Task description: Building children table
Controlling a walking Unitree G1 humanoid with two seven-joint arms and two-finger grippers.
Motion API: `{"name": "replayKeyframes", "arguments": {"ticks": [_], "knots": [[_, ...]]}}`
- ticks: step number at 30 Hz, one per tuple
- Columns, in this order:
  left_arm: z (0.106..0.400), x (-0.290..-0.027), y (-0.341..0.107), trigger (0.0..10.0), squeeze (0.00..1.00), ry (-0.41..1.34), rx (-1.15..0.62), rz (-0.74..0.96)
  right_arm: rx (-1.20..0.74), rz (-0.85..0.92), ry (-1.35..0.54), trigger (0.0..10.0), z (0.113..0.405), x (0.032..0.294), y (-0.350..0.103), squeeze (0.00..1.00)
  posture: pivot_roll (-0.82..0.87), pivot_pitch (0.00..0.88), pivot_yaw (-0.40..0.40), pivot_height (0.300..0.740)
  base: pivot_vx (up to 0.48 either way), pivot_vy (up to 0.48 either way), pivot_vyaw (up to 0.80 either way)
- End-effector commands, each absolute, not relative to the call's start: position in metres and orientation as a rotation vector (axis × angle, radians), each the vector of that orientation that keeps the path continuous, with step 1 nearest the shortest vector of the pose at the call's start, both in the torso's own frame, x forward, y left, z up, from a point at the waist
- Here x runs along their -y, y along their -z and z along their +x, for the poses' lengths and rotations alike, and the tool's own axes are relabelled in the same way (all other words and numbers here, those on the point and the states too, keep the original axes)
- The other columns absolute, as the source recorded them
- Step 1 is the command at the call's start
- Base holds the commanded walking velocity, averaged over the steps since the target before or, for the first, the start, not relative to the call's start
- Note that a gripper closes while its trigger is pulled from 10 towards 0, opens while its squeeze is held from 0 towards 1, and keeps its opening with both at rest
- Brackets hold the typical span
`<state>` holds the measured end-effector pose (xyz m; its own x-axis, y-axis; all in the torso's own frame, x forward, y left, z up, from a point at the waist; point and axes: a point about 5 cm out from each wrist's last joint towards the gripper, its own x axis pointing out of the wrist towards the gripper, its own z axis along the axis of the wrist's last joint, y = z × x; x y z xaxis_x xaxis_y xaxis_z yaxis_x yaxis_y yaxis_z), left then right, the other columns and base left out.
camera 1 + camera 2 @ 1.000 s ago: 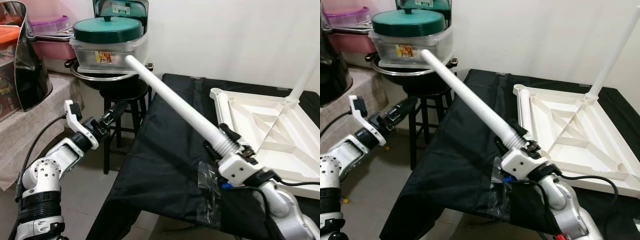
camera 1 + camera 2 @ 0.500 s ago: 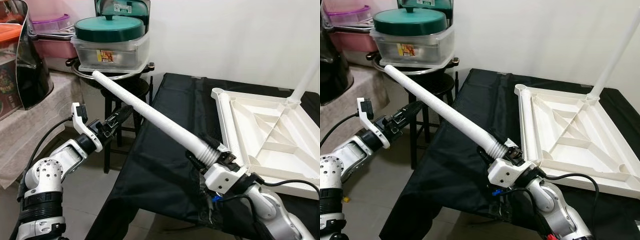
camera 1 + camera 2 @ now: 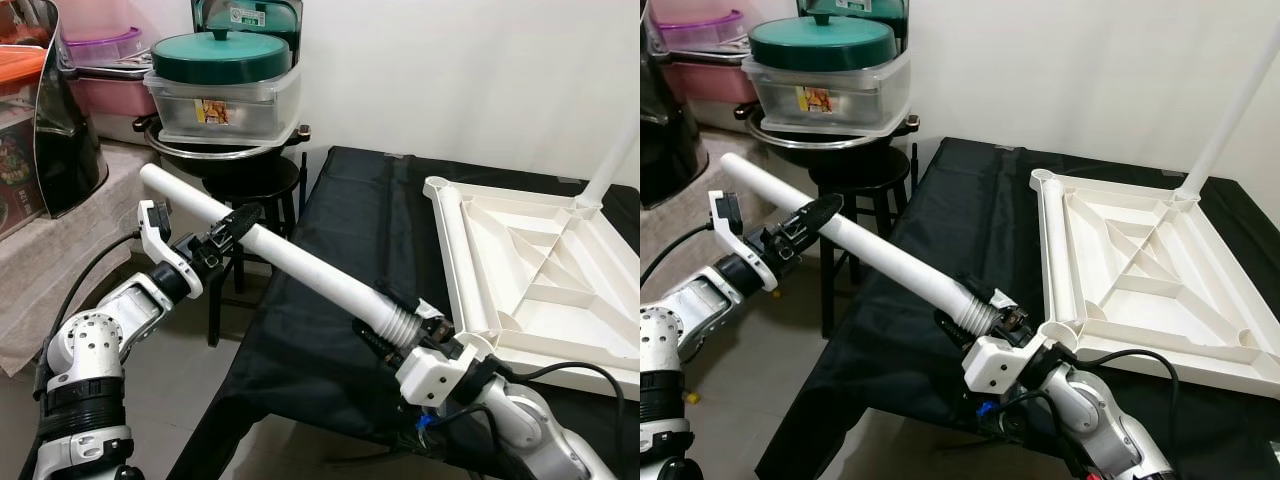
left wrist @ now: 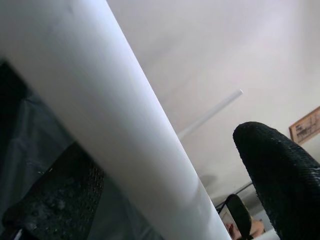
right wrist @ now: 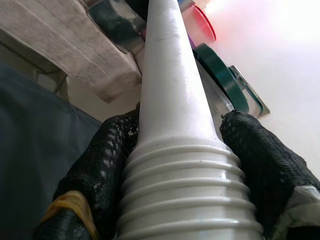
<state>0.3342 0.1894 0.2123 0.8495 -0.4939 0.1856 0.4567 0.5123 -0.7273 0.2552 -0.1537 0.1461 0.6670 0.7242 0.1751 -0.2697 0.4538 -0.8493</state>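
Right gripper (image 3: 405, 335): nearest us, clamped on the ribbed end of the white table leg (image 3: 300, 265), just off the near left corner of the tabletop.
Right wrist view: we see both black fingers (image 5: 102, 165) pressed against the ribs.
Left gripper (image 3: 238, 218): at the leg's far end, over the floor; we see its fingers spread either side of the leg, not closed.
Tabletop (image 3: 520, 270): upside down on the black cloth (image 3: 340, 250), one leg already standing at its far corner.
Stool (image 3: 250, 190): beyond, carrying a clear container with a green lid (image 3: 222, 58); its sticker is unreadable.
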Motion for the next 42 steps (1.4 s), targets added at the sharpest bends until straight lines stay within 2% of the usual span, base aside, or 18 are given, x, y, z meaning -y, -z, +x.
{"name": "replayKeyframes", "arguments": {"ticks": [1, 5, 6, 7, 8, 30, 31, 33, 34, 35, 36, 40, 41, 42], "knots": [[0.337, -0.19, -0.213, 10.0, 0.0, 0.549, -0.042, -0.862, 0.599, -0.885, -0.667, 0.0, 0.254, 0.152, -0.148, 0.0, 0.04, 0.0, -0.065, 0.74, 0.0, 0.0, 0.0], [0.343, -0.194, -0.212, 10.0, 0.0, 0.487, -0.04, -0.857, 0.609, -0.873, -0.683, 0.0, 0.251, 0.15, -0.147, 0.0, 0.04, 0.0, -0.064, 0.74, 0.0, 0.0, 0.0], [0.345, -0.196, -0.212, 4.5, 0.0, 0.466, -0.037, -0.862, 0.612, -0.87, -0.69, 0.0, 0.25, 0.15, -0.146, 0.0, 0.04, 0.0, -0.063, 0.74, 0.0, 0.0, 0.0], [0.345, -0.196, -0.212, 4.5, 0.0, 0.466, -0.037, -0.862, 0.612, -0.87, -0.69, 0.0, 0.25, 0.15, -0.146, 0.0, 0.04, 0.0, -0.063, 0.74, 0.0, 0.0, 0.0], [0.346, -0.197, -0.212, 0.0, 0.0, 0.454, -0.036, -0.866, 0.616, -0.869, -0.695, 0.0, 0.249, 0.15, -0.146, 0.0, 0.04, 0.0, -0.063, 0.74, 0.0, 0.0, 0.0], [0.348, -0.201, -0.213, 0.0, 0.0, 0.434, -0.018, -0.868, 0.61, -0.858, -0.688, 0.0, 0.251, 0.151, -0.144, 0.0, 0.04, 0.0, -0.055, 0.74, 0.0, 0.0, 0.0], [0.348, -0.2, -0.213, 0.0, 0.0, 0.435, -0.02, -0.867, 0.603, -0.856, -0.683, 4.0, 0.251, 0.152, -0.144, 0.0, 0.04, 0.0, -0.055, 0.74, 0.0, 0.0, 0.0], [0.348, -0.2, -0.213, 0.0, 0.0, 0.436, -0.021, -0.867, 0.598, -0.854, -0.679, 4.0, 0.252, 0.152, -0.144, 0.0, 0.04, 0.0, -0.055, 0.74, 0.0, 0.0, 0.0], [0.348, -0.2, -0.212, 6.7, 0.0, 0.439, -0.027, -0.864, 0.592, -0.855, -0.676, 10.0, 0.252, 0.152, -0.143, 0.0, 0.04, 0.0, -0.054, 0.74, 0.0, 0.0, 0.0], [0.348, -0.2, -0.212, 6.7, 0.0, 0.439, -0.027, -0.864, 0.592, -0.855, -0.676, 10.0, 0.252, 0.152, -0.143, 0.0, 0.04, 0.0, -0.054, 0.74, 0.0, 0.0, 0.0], [0.348, -0.199, -0.212, 10.0, 0.0, 0.44, -0.028, -0.863, 0.587, -0.86, -0.673, 10.0, 0.253, 0.152, -0.143, 0.0, 0.04, 0.0, -0.054, 0.74, 0.0, 0.0, 0.0], [0.348, -0.199, -0.212, 10.0, 0.0, 0.441, -0.031, -0.858, 0.59, -0.842, -0.663, 10.0, 0.254, 0.151, -0.144, 0.0, 0.04, 0.0, -0.053, 0.74, 0.0, 0.0, 0.0], [0.348, -0.199, -0.212, 10.0, 0.0, 0.441, -0.031, -0.856, 0.588, -0.83, -0.653, 10.0, 0.254, 0.152, -0.145, 0.64, 0.04, 0.0, -0.054, 0.74, 0.0, 0.0, 0.0], [0.348, -0.199, -0.212, 10.0, 0.0, 0.441, -0.031, -0.856, 0.588, -0.83, -0.653, 10.0, 0.254, 0.152, -0.145, 0.64, 0.04, 0.0, -0.054, 0.74, 0.0, 0.0, 0.0]]}}
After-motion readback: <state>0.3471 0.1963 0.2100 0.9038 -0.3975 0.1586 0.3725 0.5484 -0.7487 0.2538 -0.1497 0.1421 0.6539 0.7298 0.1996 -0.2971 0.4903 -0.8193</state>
